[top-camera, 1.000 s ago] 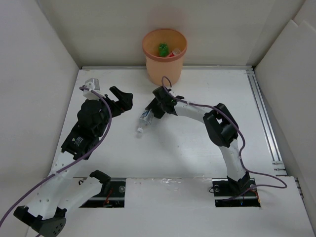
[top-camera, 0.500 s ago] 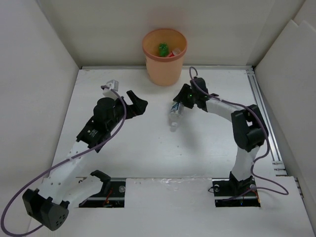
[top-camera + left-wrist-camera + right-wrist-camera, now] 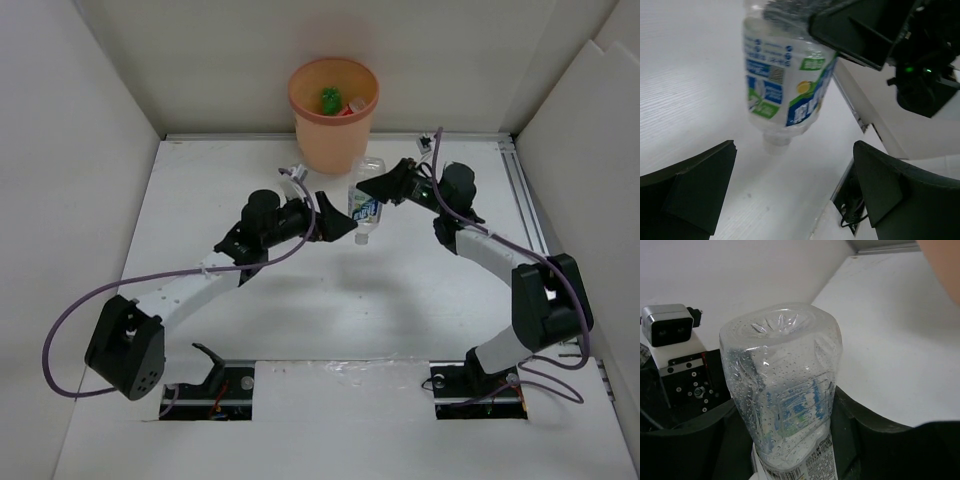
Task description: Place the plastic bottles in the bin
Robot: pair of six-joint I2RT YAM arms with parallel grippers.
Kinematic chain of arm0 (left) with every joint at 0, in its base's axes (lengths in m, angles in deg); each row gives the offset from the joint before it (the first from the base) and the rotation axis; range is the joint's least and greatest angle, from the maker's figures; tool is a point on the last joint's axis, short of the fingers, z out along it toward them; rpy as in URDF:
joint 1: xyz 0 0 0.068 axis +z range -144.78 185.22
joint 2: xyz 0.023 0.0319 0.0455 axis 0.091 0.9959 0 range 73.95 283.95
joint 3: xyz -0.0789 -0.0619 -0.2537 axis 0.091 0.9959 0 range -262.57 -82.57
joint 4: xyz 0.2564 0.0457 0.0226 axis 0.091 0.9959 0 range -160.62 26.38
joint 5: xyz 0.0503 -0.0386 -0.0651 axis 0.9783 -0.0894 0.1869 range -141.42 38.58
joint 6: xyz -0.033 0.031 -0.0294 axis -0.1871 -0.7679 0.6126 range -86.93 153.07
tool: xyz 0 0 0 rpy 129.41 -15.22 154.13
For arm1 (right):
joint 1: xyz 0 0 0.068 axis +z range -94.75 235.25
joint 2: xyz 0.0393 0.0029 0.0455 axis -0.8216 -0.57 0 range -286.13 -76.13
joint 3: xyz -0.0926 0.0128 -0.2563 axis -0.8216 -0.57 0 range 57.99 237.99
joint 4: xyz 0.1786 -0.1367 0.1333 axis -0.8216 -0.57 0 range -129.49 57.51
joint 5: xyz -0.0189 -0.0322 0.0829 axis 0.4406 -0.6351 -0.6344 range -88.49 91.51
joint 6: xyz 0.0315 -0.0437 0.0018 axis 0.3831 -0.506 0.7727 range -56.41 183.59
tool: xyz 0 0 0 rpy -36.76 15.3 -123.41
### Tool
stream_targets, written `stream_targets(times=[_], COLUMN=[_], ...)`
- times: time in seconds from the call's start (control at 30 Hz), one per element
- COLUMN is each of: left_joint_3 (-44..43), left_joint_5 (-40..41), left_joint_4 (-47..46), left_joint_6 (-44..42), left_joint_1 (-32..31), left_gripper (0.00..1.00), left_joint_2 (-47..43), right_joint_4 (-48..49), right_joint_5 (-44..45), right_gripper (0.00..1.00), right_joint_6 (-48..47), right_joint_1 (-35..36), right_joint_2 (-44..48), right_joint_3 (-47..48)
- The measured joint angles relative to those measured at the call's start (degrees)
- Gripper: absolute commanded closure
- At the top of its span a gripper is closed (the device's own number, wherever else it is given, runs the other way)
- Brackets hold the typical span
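**Bottle held before bin**

The bottle is gripped cap-down by the right end effector above the desk, near the bin. The left end effector is spread wide just beside it. A green bottle lies inside.

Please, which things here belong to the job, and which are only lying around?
Job: clear bottle held by the right gripper; green bottle inside the bin; open left gripper.
Not the job: purple cables; metal rail along the table's right edge.
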Motion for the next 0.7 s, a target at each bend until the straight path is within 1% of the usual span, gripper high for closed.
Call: stream_targets(times=[0.17,0.3,0.43,0.57,0.6,0.63,0.67,0.7], left_joint_3=[-0.9,-2.1,-2.6,-2.6,-2.7,-2.7,-2.7,-2.7], left_joint_5=[-3.4,-2.9,-2.6,-2.4,-2.3,-2.2,-2.3,-2.8], left_joint_4=[-6.9,-8.7,-9.8,-9.8,-9.9,-9.9,-9.9,-10.3], left_joint_6=[0.2,0.3,0.4,0.3,0.3,0.3,0.3,0.4], left_joint_1=[-4.3,-3.8,-4.3,-4.6,-4.7,-4.7,-4.7,-4.7], left_gripper=[0.0,0.0,0.0,0.0,0.01,0.15,0.29,0.51], left_joint_2=[1.7,3.3,5.5,5.9,5.9,5.9,5.9,5.9], right_joint_4=[8.2,14.7,21.0,23.7,24.2,24.7,24.9,24.9], right_joint_5=[-3.4,-4.3,-5.6,-6.3,-6.3,-6.3,-6.3,-6.3], right_gripper=[1.0,1.0,1.0,1.0,0.99,0.97,0.92,0.71], right_joint_6=[5.0,9.0,13.5,15.9,16.3,16.5,16.7,16.7], right_joint_1=[1.1,1.3,4.0,5.3,5.5,5.5,5.6,5.6], right_joint_2=[0.4,0.4,-0.1,-0.8,-1.0,-1.1,-1.1,-1.2], right_joint_3=[-1.2,-1.3,-1.4,-1.4,-1.5,-1.5,-1.5,-1.5])
